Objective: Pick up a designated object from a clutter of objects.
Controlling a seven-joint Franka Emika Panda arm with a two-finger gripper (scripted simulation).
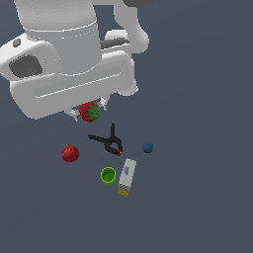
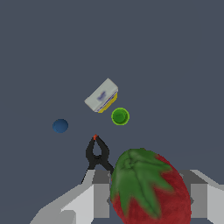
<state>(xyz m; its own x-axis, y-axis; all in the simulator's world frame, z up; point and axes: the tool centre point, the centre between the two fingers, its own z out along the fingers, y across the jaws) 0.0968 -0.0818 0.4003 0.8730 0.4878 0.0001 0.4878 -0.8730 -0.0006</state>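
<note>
The end effector (image 1: 89, 112) is clamped around the strawberry (image 1: 90, 112), holding it above the bench (image 1: 197, 197) and the black clamp (image 1: 109, 141), where I reckon the rounded fruit could slip free and drop.

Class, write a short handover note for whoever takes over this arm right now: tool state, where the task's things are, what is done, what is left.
Tool: shut on the strawberry, held between its fingers.
Clutter on the floor: black clamp, blue ball, red round fruit, green cup, white-and-yellow box.
Done: strawberry grasped; whether it is off the floor is unclear.
Left: lift it clear and keep the grip.
</note>
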